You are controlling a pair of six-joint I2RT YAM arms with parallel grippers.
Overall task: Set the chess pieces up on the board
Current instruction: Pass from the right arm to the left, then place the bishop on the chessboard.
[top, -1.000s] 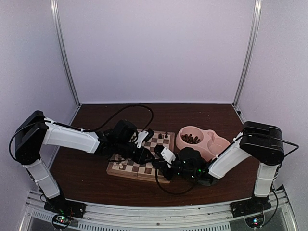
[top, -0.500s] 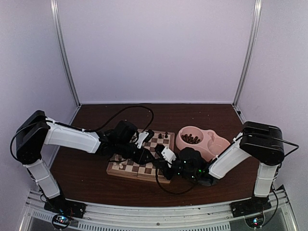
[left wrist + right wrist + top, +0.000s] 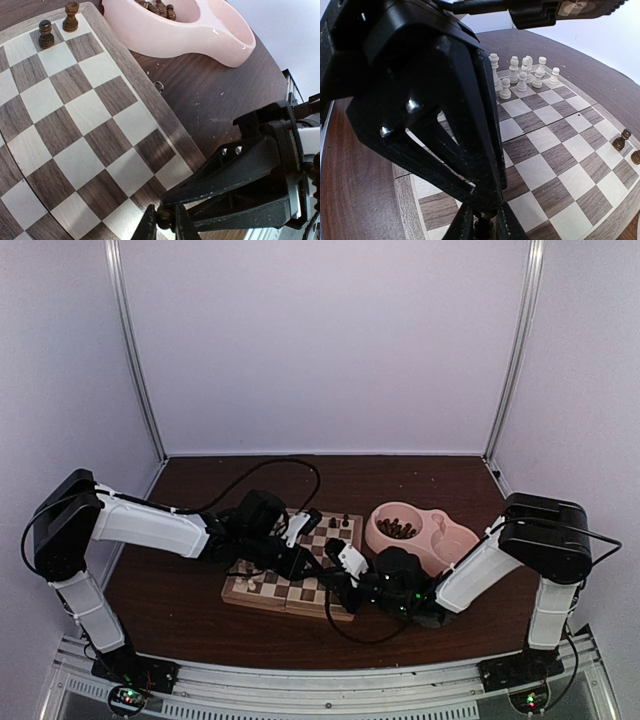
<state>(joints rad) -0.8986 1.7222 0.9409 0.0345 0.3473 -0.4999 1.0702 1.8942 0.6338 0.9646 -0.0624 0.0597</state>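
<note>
The left gripper (image 3: 165,229) is pinching a dark piece (image 3: 165,217) over the right edge of the board (image 3: 75,130). The right gripper (image 3: 481,227) is flanking that piece narrowly, but whether it is gripping cannot be told.

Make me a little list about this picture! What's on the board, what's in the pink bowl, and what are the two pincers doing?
board: checkered wooden board lying on the brown table
cream pieces: cream pieces clustered at one end of the board
dark pieces on board: two dark pieces in the corner near the bowl
bowl: pink bowl beside the board, with bowl pieces, all dark, in one half
left pincer: left pincer closed on a small dark piece
right pincer: right pincer closed on the same piece, by the board's edge
</note>
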